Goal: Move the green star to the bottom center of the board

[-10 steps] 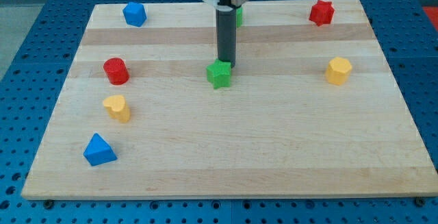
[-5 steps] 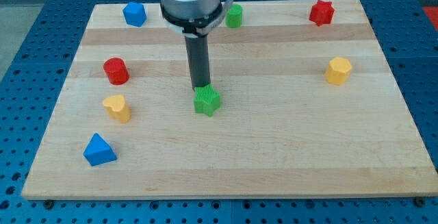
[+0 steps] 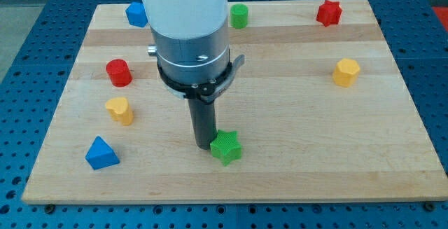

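Note:
The green star [image 3: 226,147] lies on the wooden board [image 3: 315,138], near the view's bottom and about at its middle left to right. My tip [image 3: 204,146] stands on the board touching the star's left side, slightly above it in the view. The rod rises from there into the large grey and white arm body, which hides part of the board's upper middle.
A green cylinder [image 3: 239,15], a blue block [image 3: 134,14] and a red star [image 3: 327,12] sit along the top. A yellow hexagon [image 3: 346,71] is at the right. A red cylinder [image 3: 119,72], a yellow block [image 3: 120,110] and a blue triangle [image 3: 101,153] are at the left.
My tip has moved toward the view's bottom, pushing the green star from the board's middle down to near the bottom edge. The other blocks have not moved.

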`<action>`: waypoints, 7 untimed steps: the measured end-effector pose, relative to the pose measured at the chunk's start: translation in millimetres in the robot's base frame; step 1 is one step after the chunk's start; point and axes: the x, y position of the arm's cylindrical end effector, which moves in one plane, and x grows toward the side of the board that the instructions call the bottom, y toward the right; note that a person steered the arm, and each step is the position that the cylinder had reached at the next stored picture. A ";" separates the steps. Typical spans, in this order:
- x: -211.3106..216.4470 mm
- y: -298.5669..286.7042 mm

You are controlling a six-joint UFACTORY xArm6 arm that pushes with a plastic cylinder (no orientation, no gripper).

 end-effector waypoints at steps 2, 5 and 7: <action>0.5 0.9; -0.4 21.2; -1.5 21.2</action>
